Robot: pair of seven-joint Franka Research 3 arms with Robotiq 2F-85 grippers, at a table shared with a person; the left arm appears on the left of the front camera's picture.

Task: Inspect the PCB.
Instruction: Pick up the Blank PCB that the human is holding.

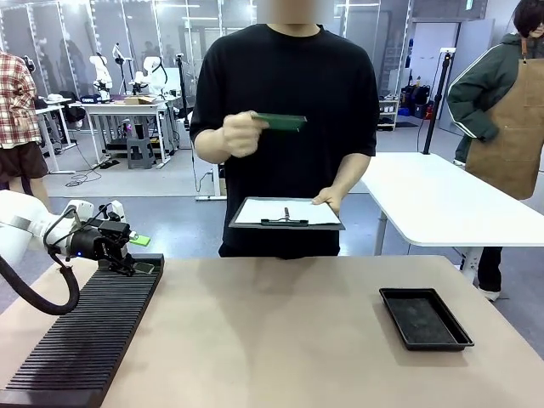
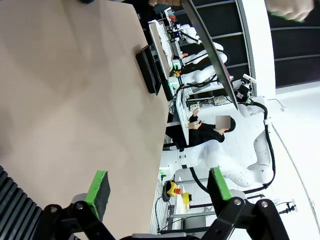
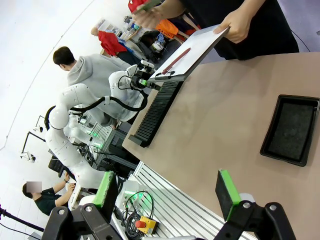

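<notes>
Two sets of jaws stand wide apart with nothing between them. In its own wrist view the left gripper (image 2: 159,192) spreads its green pads (image 2: 98,192) over the tan table (image 2: 75,100). The right gripper (image 3: 166,192) does the same above the table's near edge. From the front, the left gripper sits low at the far end of a long black slotted rack (image 1: 85,340), which runs along the robot's left side of the table; I cannot tell whether it touches the rack. On the right side lies a shallow black tray (image 1: 425,317), well apart from the rack. Across the table stands a person in a black shirt. One hand (image 1: 242,134) holds the PCB (image 1: 279,121) up at chest height, nearly edge-on to the camera. The other hand (image 1: 330,201) supports a clipboard (image 1: 286,213) with white paper, held level above the table's far edge, below the PCB.
</notes>
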